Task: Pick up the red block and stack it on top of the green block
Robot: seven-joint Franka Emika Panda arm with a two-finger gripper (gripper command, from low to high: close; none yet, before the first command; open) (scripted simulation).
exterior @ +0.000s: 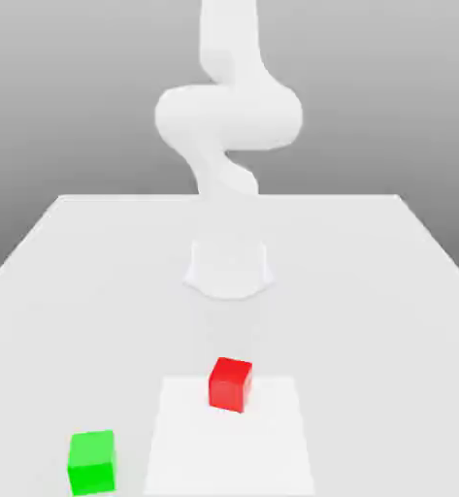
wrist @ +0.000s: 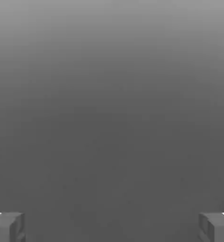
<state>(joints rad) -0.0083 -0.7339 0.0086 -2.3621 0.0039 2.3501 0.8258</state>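
The white arm (exterior: 228, 116) rises out of the upper middle of the exterior view and is cut off by the top edge, so its upper part cannot be followed; its pale body blends into the pale table (exterior: 369, 291) near its round base (exterior: 229, 270), where outlines are hard to make out. In the hand view the gripper (wrist: 112, 227) shows as two grey fingertips (wrist: 9, 227) in the two bottom corners, both cut off by the frame edges; they stand far apart with nothing between them, so the fingers are open and hold nothing. Behind them is plain grey background. The red block (exterior: 230, 383) is a small bright cube with plain matte faces, sitting in the lower middle of the exterior view on a lighter square patch (exterior: 272, 437) of the table. The green block (exterior: 92, 463), a matching cube in bright green, sits in the lower left of that frame, well apart from the red one and off the patch.
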